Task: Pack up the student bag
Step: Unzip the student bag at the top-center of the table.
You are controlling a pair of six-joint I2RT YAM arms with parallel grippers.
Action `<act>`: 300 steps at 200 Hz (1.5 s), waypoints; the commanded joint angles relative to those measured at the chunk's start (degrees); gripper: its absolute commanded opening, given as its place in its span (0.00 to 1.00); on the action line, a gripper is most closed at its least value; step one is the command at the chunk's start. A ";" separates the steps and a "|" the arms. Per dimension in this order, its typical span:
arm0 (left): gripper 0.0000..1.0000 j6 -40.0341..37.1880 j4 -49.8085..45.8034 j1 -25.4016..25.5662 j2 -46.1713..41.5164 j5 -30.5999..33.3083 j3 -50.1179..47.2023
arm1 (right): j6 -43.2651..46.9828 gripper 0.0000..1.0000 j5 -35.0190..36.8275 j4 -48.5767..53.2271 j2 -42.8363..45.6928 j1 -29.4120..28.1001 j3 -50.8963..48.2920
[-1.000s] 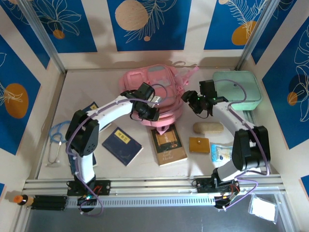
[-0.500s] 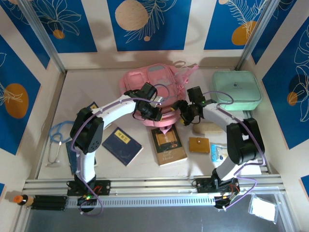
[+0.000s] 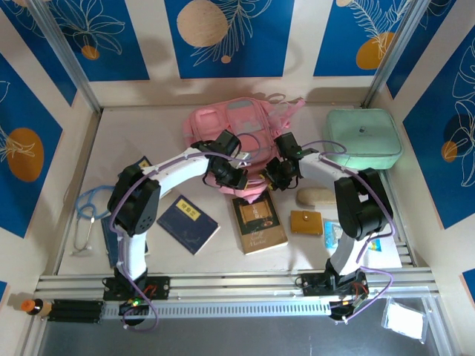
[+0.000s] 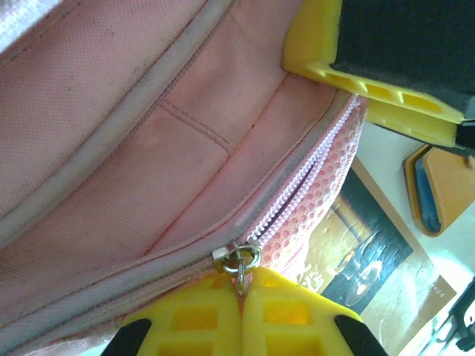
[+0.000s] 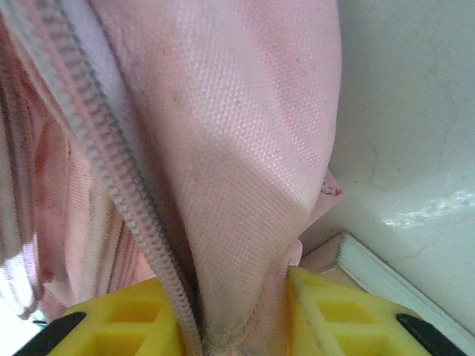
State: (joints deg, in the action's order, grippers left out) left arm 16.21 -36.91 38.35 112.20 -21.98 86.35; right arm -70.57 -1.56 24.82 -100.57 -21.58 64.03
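Since a second ago the right arm has swung away from the mint case (image 3: 364, 137) and in to the bag (image 3: 236, 122), while the left arm has barely shifted. The bag lies at the back middle of the table (image 3: 148, 130), its near edge over the top of a book (image 3: 258, 222). On that edge the left gripper (image 4: 241, 315) is clenched on the zip pull (image 4: 241, 259). Just to its right, the right gripper (image 5: 237, 319) pinches a fold of the bag's cloth beside the zip. The two sit close together, with the zip line running between them, from the pull up toward the right gripper's fingers (image 4: 356, 70). My guess is that the right hold anchors the cloth, and the left, nearer the pull, must draw it along that line, away from the right gripper.
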 commanded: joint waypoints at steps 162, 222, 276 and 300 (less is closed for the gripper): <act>0.00 -11.02 -11.94 -12.43 -4.37 21.99 -1.76 | 5.15 0.13 8.35 4.73 3.54 3.04 1.10; 0.00 -6.23 -11.33 -17.81 5.05 25.17 7.87 | 5.75 0.13 6.56 4.05 4.41 3.22 0.80; 0.00 -0.37 -4.39 -22.29 7.30 24.89 10.08 | 6.62 0.12 3.26 1.60 4.32 2.43 1.25; 0.00 0.09 -3.48 -22.87 9.04 25.33 12.04 | 7.49 0.12 2.30 0.38 4.14 2.33 1.28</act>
State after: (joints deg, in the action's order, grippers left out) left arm 13.30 -43.57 18.59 119.22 -1.28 94.87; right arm -65.08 -0.21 23.99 -98.78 -19.81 64.18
